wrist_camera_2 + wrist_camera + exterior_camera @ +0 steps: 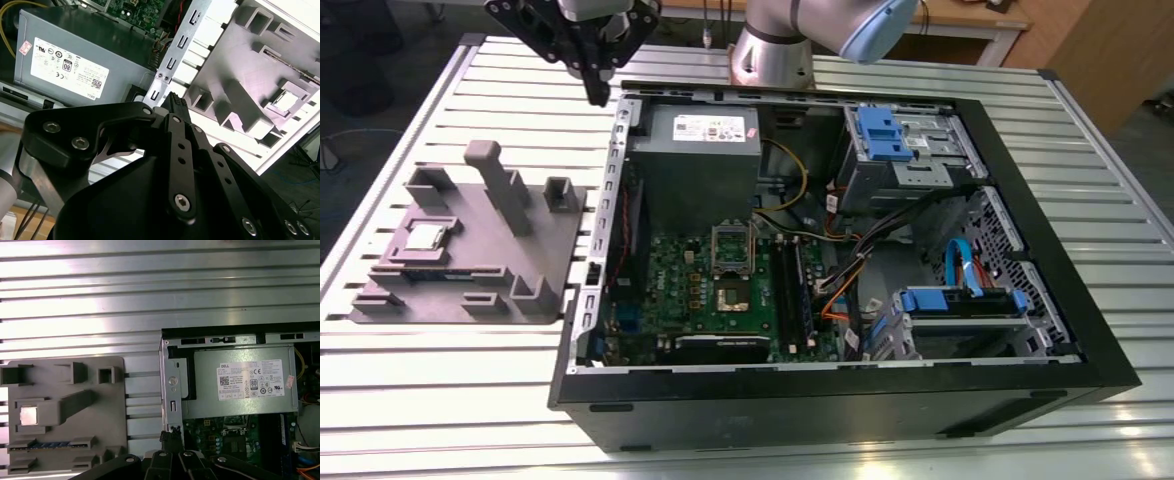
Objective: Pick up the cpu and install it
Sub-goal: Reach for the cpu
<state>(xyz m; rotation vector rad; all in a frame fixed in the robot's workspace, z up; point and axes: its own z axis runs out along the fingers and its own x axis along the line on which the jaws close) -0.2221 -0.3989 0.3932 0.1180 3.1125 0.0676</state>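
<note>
Nearby — case wall (622, 140) beside hand (596, 95)

Arm (774, 55) noted at the top of the exterior view: silver base column upright, pale blue-grey joint cap (878, 28) toward the exterior view's right of it. Tool (596, 90) is carried toward the exterior view's left of the base and pointed downward, its black links (182, 165) spread wide above and narrowed to the tip. In both wrist views the fingers (176, 107) are seen pressed together, tips meeting, nothing gripped between them.
</note>
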